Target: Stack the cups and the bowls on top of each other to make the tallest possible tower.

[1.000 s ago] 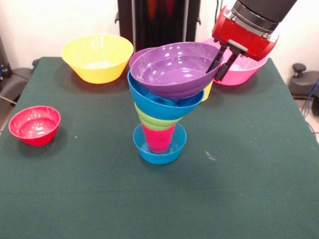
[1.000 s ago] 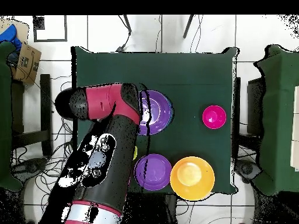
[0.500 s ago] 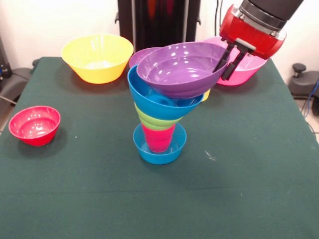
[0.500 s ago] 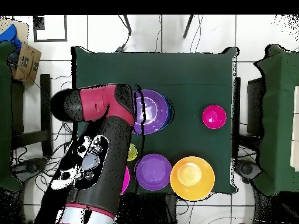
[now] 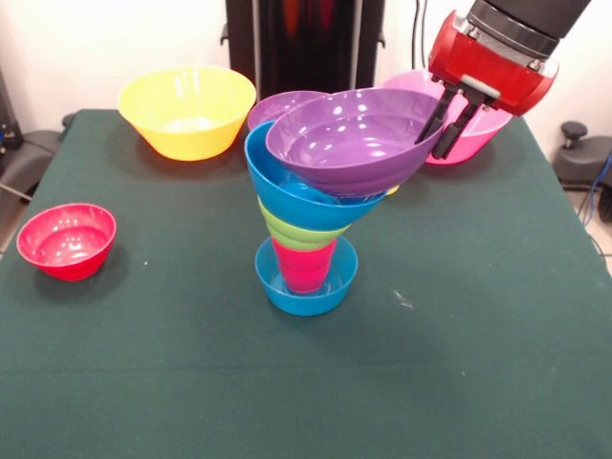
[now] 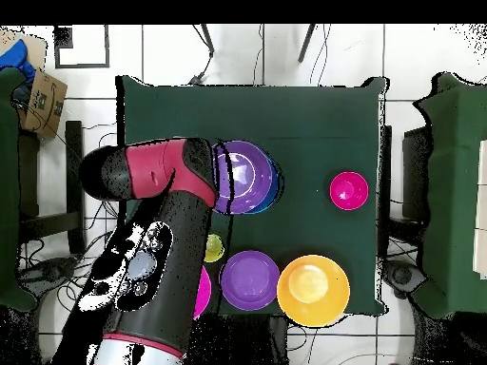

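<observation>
The tower stands mid-table: a small blue bowl (image 5: 308, 287) as base, a red cup (image 5: 304, 265), a lime green bowl (image 5: 298, 234), then a medium blue bowl (image 5: 296, 191) that leans. My gripper (image 5: 431, 147) is shut on the right rim of a purple bowl (image 5: 349, 139), which sits tilted over the blue bowl. In the overhead view the arm (image 6: 157, 176) hides the gripper beside this purple bowl (image 6: 243, 176). The yellow cup (image 6: 214, 248) stands apart; in the front view the tower almost hides it.
A second purple bowl (image 5: 285, 103) (image 6: 250, 279), a large yellow bowl (image 5: 186, 110) (image 6: 313, 290) and a large pink bowl (image 5: 469, 129) stand along the robot's side of the table. A small red bowl (image 5: 67, 239) (image 6: 349, 189) sits alone near one side edge.
My gripper has carried the purple bowl a little to the right in the front view. The bowl still lies tilted over the blue bowl. The tower below has not moved.
</observation>
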